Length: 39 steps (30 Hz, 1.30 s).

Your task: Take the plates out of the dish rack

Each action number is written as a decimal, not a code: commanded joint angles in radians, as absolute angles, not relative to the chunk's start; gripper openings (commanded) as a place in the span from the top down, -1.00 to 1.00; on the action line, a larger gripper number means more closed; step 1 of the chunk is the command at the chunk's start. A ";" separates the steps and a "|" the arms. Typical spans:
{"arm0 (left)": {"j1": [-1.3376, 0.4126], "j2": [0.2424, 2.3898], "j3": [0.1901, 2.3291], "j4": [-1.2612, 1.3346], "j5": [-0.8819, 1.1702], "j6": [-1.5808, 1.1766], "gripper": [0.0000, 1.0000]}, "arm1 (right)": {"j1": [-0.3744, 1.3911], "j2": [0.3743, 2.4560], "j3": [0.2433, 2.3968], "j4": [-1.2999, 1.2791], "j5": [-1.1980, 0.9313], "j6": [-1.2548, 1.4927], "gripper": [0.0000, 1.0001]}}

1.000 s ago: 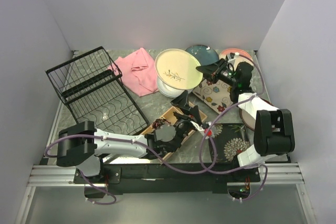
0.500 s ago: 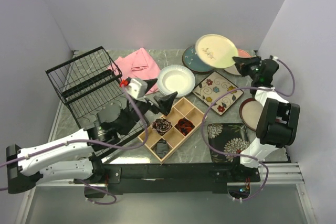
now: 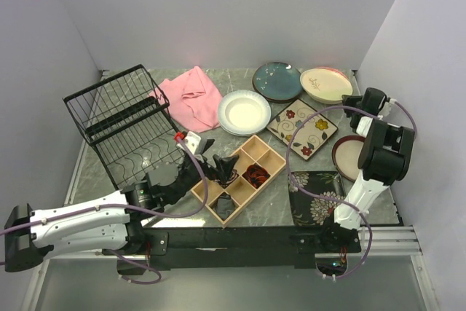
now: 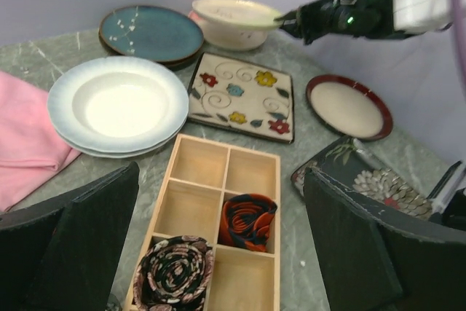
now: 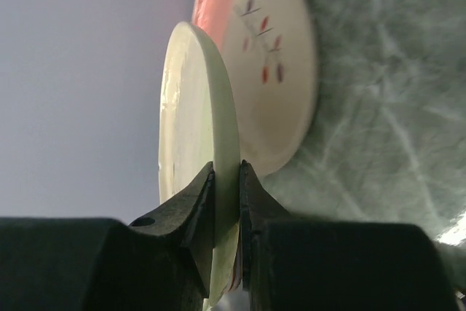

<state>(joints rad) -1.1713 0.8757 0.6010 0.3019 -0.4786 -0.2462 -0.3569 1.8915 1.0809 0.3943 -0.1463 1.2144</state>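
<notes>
The black wire dish rack [image 3: 116,118] stands at the left with no plates in it. My right gripper [image 3: 354,100] [image 5: 227,202] is shut on the rim of the cream-green plate [image 3: 325,84] [image 5: 196,143], holding it just over the pink-cream plate [image 5: 269,71] at the back right. On the table lie the teal plate [image 3: 277,80], white plate [image 3: 244,112], square cream floral plate [image 3: 302,127], dark red plate [image 3: 349,158] and square black floral plate [image 3: 317,194]. My left gripper [image 3: 217,159] [image 4: 222,253] is open and empty above the wooden tray [image 4: 218,209].
The wooden compartment tray [image 3: 240,176] holds three rolled ties [image 4: 247,220]. A pink cloth [image 3: 191,96] lies behind the rack's right side. White walls close in the table at the back, left and right.
My right arm carried the cream-green plate from the table's middle to the back right and lowered it over the pink-cream plate. My left arm swung left and extended again over the tray.
</notes>
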 commanded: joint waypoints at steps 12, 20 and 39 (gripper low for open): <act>-1.215 0.788 0.588 0.371 -0.494 -0.247 -0.99 | -0.345 2.017 1.284 0.532 0.092 1.232 1.00; -1.226 0.764 0.583 0.370 -0.509 -0.238 -0.99 | -0.313 2.089 1.384 0.439 0.081 1.197 0.26; -1.239 0.784 0.606 0.337 -0.509 -0.233 -0.99 | -0.301 2.166 1.638 -0.092 0.173 1.015 0.05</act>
<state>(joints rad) -1.2324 0.7975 0.5900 0.3161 -0.5022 -0.2451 -0.2901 2.1437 1.5826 -0.0677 0.1570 1.0458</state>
